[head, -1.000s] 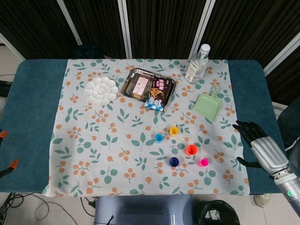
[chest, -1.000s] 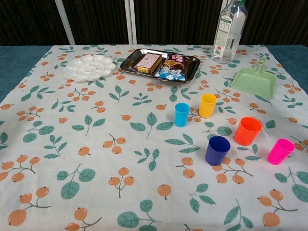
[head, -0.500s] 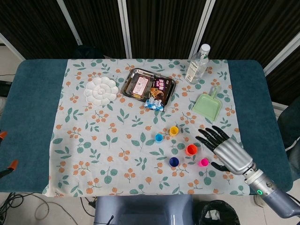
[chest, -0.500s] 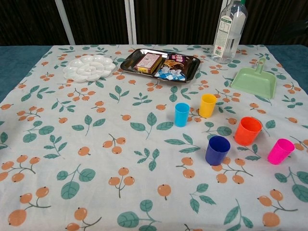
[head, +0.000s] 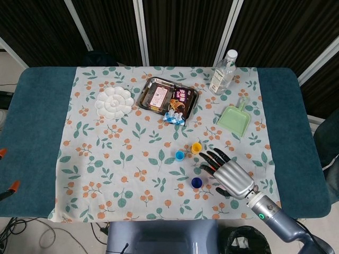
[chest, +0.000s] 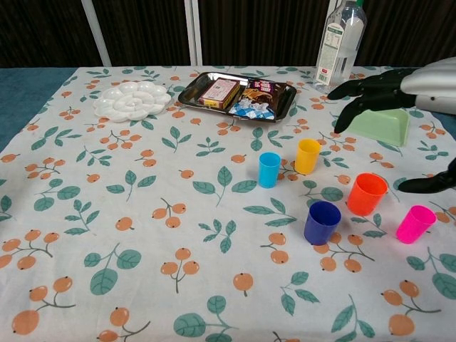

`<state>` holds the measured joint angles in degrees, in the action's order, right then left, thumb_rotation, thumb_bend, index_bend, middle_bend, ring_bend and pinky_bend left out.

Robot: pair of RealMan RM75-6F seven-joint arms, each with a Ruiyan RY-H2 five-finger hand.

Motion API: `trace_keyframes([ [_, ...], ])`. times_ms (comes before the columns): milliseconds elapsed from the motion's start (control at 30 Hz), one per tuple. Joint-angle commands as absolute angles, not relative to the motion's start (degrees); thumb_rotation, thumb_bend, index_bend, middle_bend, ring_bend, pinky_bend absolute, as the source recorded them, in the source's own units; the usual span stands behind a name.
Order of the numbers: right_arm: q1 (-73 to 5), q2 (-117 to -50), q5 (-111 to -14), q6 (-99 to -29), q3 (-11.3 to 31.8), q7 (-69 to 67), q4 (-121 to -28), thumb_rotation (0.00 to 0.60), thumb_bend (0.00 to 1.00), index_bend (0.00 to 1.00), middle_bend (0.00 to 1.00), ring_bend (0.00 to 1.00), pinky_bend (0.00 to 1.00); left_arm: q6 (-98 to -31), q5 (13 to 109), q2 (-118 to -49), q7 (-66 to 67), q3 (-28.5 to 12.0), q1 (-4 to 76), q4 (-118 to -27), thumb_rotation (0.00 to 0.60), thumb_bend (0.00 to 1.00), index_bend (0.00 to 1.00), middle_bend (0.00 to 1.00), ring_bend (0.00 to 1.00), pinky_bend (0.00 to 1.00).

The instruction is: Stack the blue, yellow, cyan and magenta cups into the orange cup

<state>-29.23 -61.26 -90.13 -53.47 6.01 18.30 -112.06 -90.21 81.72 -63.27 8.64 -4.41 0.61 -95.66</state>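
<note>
Right hand, fingers spread and empty, has swung in from the table's edge and now hovers over the orange cup and magenta cup; nothing's stacked yet, so I'm choosing a first pick.

Teal desk under a leaf-and-berry cloth.

The cloth covers the middle of the desk, bare teal showing at both ends. Taking the metal tray as landmark: a white flower-shaped palette lies just left of it, a clear bottle stands to its right at the far edge, and a green dustpan lies right and nearer. In front of the tray stand the cyan cup, yellow cup, blue cup, orange cup and magenta cup, each apart.
</note>
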Motion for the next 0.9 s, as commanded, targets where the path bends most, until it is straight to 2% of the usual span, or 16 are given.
trace_keyframes([
  [33, -30.57, -63.55, -87.53, -51.68, 6.42, 21.22, -112.61, 0.600, 0.31, 0.25, 0.00, 0.05, 0.06, -90.19, 81.70, -63.27, 8.62, -4.42, 0.61, -95.66, 0.600, 0.19, 0.15, 0.10, 0.00, 0.00],
  [400, -32.86, -70.65, -82.45, -49.85, 5.82, 29.15, -111.28, 0.600, 0.35, 0.29, 0.00, 0.05, 0.07, -90.16, 81.31, -63.33, 8.29, -4.61, 0.57, -95.60, 0.600, 0.19, 0.15, 0.10, 0.00, 0.00],
  [900, -33.90, -78.74, -75.54, -52.82, 5.31, 37.87, -105.46, 0.600, 0.36, 0.31, 0.00, 0.05, 0.07, -90.18, 80.95, -63.42, 8.02, -4.81, 0.51, -95.67, 0.600, 0.19, 0.15, 0.10, 0.00, 0.00],
])
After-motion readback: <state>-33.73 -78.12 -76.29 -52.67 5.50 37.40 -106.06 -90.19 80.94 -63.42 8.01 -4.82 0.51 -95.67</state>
